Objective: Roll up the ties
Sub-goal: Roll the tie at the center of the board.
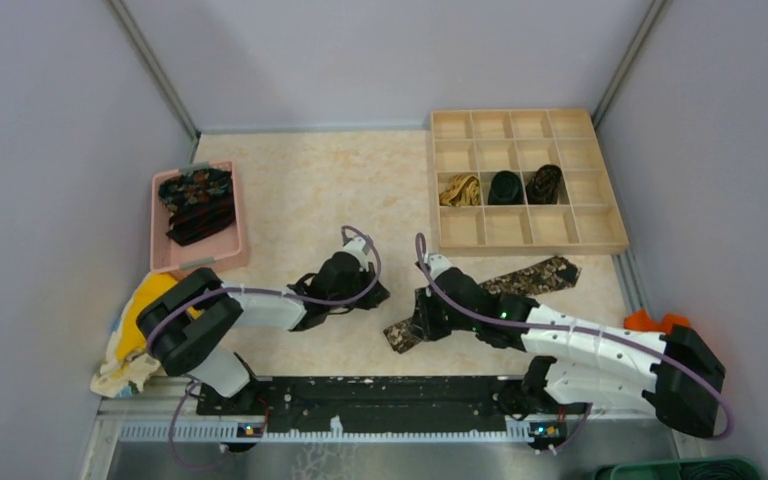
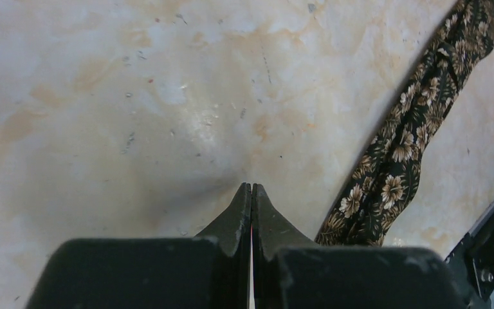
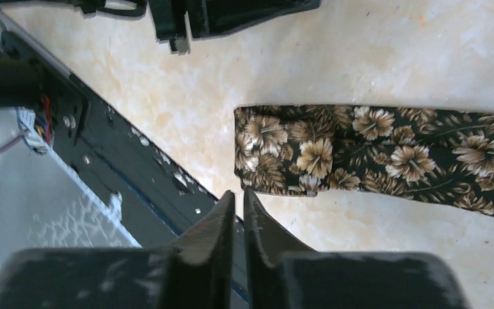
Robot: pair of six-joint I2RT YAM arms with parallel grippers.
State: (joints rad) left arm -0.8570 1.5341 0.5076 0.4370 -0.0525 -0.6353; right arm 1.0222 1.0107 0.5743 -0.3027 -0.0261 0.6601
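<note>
Floral tie (image 3: 373,151) flat on the table (image 3: 167,96).
The right gripper (image 3: 238,193), fingers nearly together and empty, hangs just beside its squared end.

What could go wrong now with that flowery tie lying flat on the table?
1. The right gripper is shut beside the floral tie, not holding it; flat cloth may slide or bunch rather than roll.
2. Its end lies close to the black rail at the near edge, so a nudge could push it over.
</note>
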